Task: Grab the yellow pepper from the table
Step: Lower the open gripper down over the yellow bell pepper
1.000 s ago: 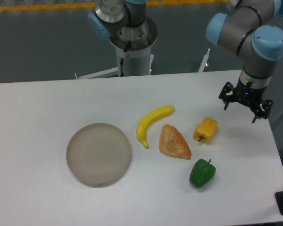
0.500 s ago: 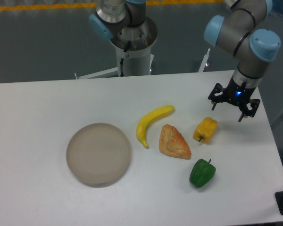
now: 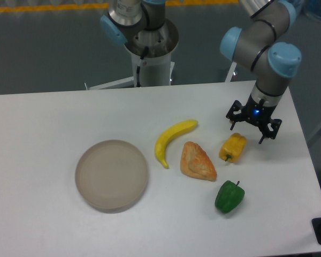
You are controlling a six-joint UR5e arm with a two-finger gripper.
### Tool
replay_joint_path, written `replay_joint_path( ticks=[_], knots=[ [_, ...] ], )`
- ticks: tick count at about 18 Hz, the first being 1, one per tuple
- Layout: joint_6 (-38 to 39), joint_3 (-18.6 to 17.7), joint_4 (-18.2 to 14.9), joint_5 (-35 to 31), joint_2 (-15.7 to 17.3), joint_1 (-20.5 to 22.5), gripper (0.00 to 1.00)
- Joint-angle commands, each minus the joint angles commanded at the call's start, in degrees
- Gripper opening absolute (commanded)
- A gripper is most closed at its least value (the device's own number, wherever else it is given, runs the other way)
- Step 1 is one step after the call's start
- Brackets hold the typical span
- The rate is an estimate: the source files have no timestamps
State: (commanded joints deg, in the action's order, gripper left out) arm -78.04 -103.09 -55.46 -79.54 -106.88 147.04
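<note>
The yellow pepper (image 3: 233, 147) lies on its side on the white table (image 3: 53, 118), right of centre, stem toward the front. My gripper (image 3: 247, 134) hangs just behind and slightly right of it, above the tabletop, fingers pointing down and spread open with nothing between them. One fingertip (image 3: 231, 127) is near the pepper's far end but apart from it.
A yellow banana (image 3: 171, 141) lies left of the pepper, and a croissant-like pastry (image 3: 198, 161) sits between them. A green pepper (image 3: 229, 196) lies nearer the front. A round grey plate (image 3: 112, 175) is at centre left. The table's right edge is close by.
The gripper has travelled left, from near the right table edge to just behind the yellow pepper. The objects on the table have not moved.
</note>
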Motion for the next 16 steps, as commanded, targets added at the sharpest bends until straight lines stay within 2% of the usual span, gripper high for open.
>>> replay_joint_path(
  ticks=[4,16],
  knots=[
    [-1.67,-0.88,0.18,-0.18,0.26,-0.17,1.0],
    [-4.04,-2.29,4.12,-0.61,-0.79,-0.97,1.0]
  ],
)
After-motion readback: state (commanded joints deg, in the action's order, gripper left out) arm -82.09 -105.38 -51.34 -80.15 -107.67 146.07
